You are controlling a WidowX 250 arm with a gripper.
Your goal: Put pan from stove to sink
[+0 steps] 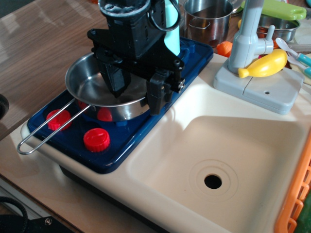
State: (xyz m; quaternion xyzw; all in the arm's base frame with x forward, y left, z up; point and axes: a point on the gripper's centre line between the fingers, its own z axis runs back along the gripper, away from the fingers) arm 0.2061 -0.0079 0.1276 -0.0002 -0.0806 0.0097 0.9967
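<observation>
The shiny steel pan (90,90) sits on the front burner of the dark blue stove (112,141), its wire loop handle (46,128) pointing to the front left. My black gripper (136,86) is open and straddles the pan's right rim: one finger (115,77) is inside the pan, the other finger (158,94) is outside it. The cream sink (252,150) with its round drain hole (213,181) lies to the right of the stove and holds nothing. The grey faucet (245,39) stands behind it.
A taller steel pot (206,19) stands behind the stove. A yellow toy (265,64) lies on the faucet base. Two red knobs (96,139) sit at the stove's front. An orange basket edge (296,204) is at the right. Utensils lie at the far right.
</observation>
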